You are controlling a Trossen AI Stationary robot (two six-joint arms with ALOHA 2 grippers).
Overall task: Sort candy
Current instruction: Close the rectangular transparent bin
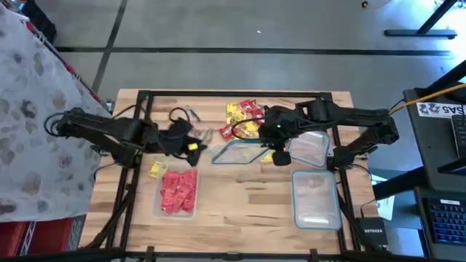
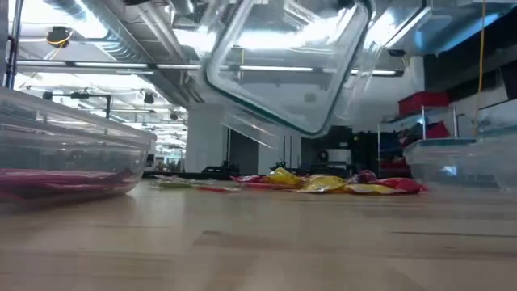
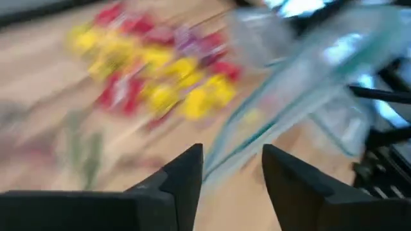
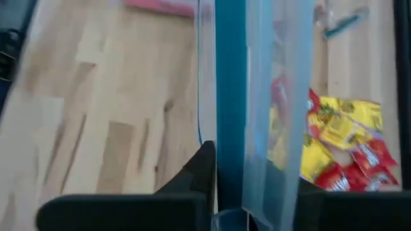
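A pile of yellow, red and purple candy lies on the table's far middle, also visible in the low view as candy. My right gripper is shut on a clear container with a teal rim, which is held up beside the pile. My left gripper stands open just left of that container. The container's near corner reaches toward the gap between the left fingers, and I cannot tell whether it touches them. A single yellow candy lies on the table by the left arm. My right gripper pinches the clear container's teal-rimmed edge between its two fingers, at the end toward the table's right. One finger shows against the rim. The container is lifted clear of the table and tilted.
A clear container holding red candy stands near the front left. Two more clear containers stand at the right, one by the right arm and one nearer the front. A yellow candy lies under the right gripper.
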